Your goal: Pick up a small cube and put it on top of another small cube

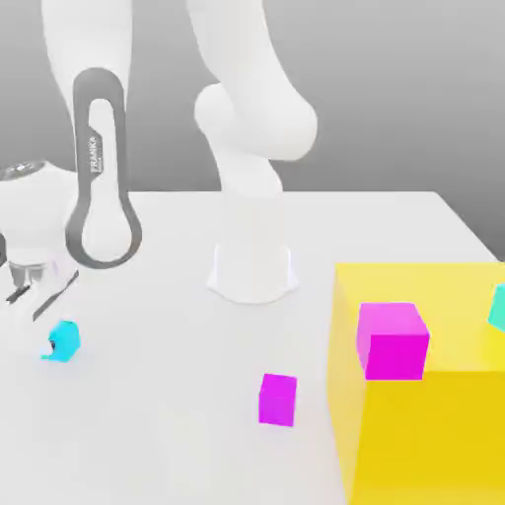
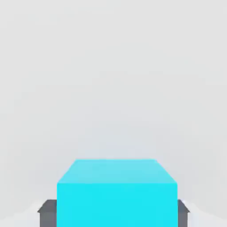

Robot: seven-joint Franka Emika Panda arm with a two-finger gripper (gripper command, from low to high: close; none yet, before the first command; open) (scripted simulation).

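I see my tool (image 2: 113,213) clamped on the cyan cube (image 2: 117,195), its fingers (image 2: 47,213) pressing both sides, low over the tabletop (image 1: 168,414). The arm (image 1: 97,168) reads "FRANKA".

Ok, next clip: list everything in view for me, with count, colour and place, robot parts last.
small cyan cube: 1, cyan, on the table near the exterior view's left edge, between the gripper's fingers
small magenta cube: 1, magenta, on the table in front of the arm's base, apart from the yellow block
large magenta cube: 1, magenta, on top of the yellow block
yellow block: 1, yellow, at the exterior view's right
teal object: 1, teal, on the yellow block at the exterior view's right edge, cut off by the frame
table: 1, white
arm: 1, white, base at the table's middle
gripper: 1, shut on the small cyan cube
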